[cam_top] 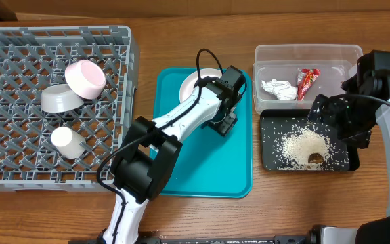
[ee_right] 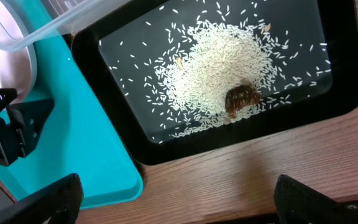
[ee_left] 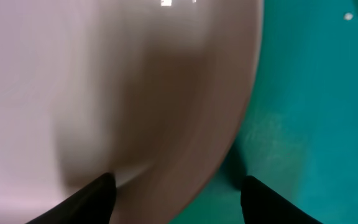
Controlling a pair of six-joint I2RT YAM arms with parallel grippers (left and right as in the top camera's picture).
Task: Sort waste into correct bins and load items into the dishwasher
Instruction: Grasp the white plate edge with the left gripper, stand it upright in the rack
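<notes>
Overhead: straight down on the whole table [cam_top: 290,210]. Left wrist: very close on plate [ee_left: 73,74] and teal tray [ee_left: 316,93]. Right wrist: near, downward on black tray [ee_right: 107,99]; teal tray shared by all.

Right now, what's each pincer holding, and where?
Nothing: the open left pincer straddles the rim of the large round white plate; the right pincer is empty.

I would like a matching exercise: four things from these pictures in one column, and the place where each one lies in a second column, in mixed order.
1. pink-sided bowl
2. red-and-white wrapper
3. rice grains
4. white plate

A. black tray
B. teal tray
C. grey dish rack
D. clear tub

Pairs: 1-C, 2-D, 3-A, 4-B.
</notes>
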